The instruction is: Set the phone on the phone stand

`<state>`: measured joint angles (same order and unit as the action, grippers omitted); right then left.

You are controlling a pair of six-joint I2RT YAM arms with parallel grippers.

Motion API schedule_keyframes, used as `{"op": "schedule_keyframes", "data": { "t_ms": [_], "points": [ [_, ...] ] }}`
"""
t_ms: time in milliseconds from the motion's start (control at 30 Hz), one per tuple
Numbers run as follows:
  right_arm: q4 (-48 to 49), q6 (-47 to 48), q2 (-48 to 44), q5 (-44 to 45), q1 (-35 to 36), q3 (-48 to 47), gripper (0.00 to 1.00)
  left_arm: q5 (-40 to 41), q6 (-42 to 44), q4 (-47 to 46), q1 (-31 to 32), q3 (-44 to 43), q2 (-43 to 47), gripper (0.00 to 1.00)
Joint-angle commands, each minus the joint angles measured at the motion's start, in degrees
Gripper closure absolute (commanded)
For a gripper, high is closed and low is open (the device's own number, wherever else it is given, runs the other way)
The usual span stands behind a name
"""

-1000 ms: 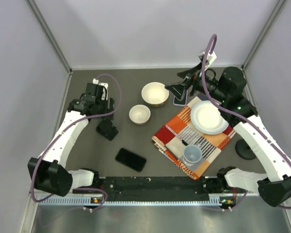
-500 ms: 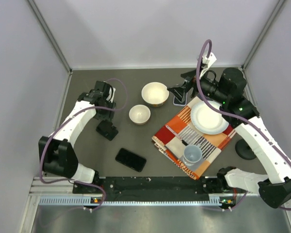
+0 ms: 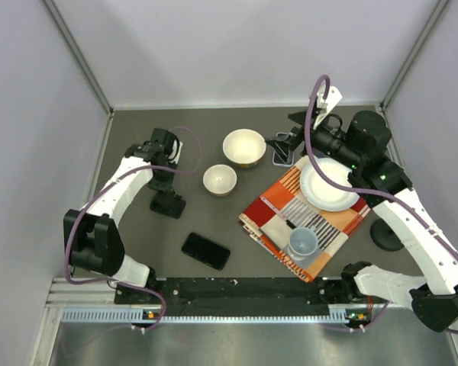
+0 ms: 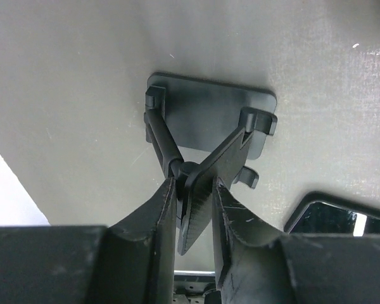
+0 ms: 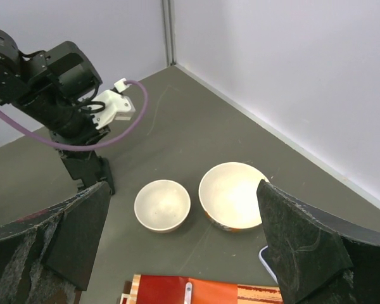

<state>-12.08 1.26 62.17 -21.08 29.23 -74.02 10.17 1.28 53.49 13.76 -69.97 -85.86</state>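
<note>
The black phone stand (image 3: 169,203) sits on the dark table at the left. My left gripper (image 3: 166,188) reaches down onto it. In the left wrist view the stand's flat base (image 4: 209,114) lies on the table, and its tilted upright plate (image 4: 199,196) is pinched between my left gripper (image 4: 193,183) jaws. A black phone (image 3: 206,251) lies flat near the front edge; its corner (image 4: 342,218) shows at the lower right of the left wrist view. My right gripper (image 3: 278,145) hangs open at the back, over a second phone in a pale case (image 3: 282,157).
Two cream bowls, a small one (image 3: 220,180) and a larger one (image 3: 243,147), stand between the arms. A striped cloth (image 3: 278,217) at the right carries a white plate (image 3: 328,184) and a grey cup (image 3: 303,243). A black round base (image 3: 387,235) stands at the right.
My left gripper has come down onto the phone stand and closed on its upright plate. My right gripper has shifted slightly to the right and stays open.
</note>
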Motion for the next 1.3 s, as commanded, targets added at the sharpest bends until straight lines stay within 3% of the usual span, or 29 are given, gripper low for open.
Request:
{"op": "schedule_keyframes", "data": {
  "t_ms": [0,67,233,433,533,700,900,1000,1267],
  "points": [
    [0.65,2.17,-1.18,1.39,1.09,-0.95,0.01,0.46,-1.19,-0.67,-0.14,0.97,3.86,0.94],
    [0.65,2.35,-1.26,1.74,1.17,-0.86,0.01,2.03,-1.19,-0.85,-0.05,0.98,3.43,1.0],
    [0.91,3.22,-1.44,2.01,1.18,-0.34,0.01,10.03,-3.74,-1.11,-0.14,-2.53,0.8,1.0],
    [0.74,5.24,-0.12,3.85,1.18,0.1,0.01,23.19,5.46,-12.41,-0.57,-4.73,-3.51,1.0],
    [0.74,6.47,0.32,3.68,1.18,0.54,0.01,23.4,9.69,-14.19,-2.06,-11.39,-7.98,1.0],
    [1.18,7.27,1.63,3.24,1.18,0.8,0.01,20.59,14.01,-14.56,-8.38,-25.0,-17.56,1.0],
    [2.41,8.05,1.9,3.15,2.32,1.33,0.01,16.28,17.87,-12.1,-12.61,-35.22,-26.63,1.0],
    [2.41,9.55,2.51,2.54,3.81,1.25,0.01,16.19,20.34,-14.11,-13.32,-34.97,-27.51,1.0],
    [3.2,9.29,3.92,3.06,4.17,0.8,0.01,0.21,19.12,-11.49,-19.91,-35.76,-27.69,1.0]
  ]
}}
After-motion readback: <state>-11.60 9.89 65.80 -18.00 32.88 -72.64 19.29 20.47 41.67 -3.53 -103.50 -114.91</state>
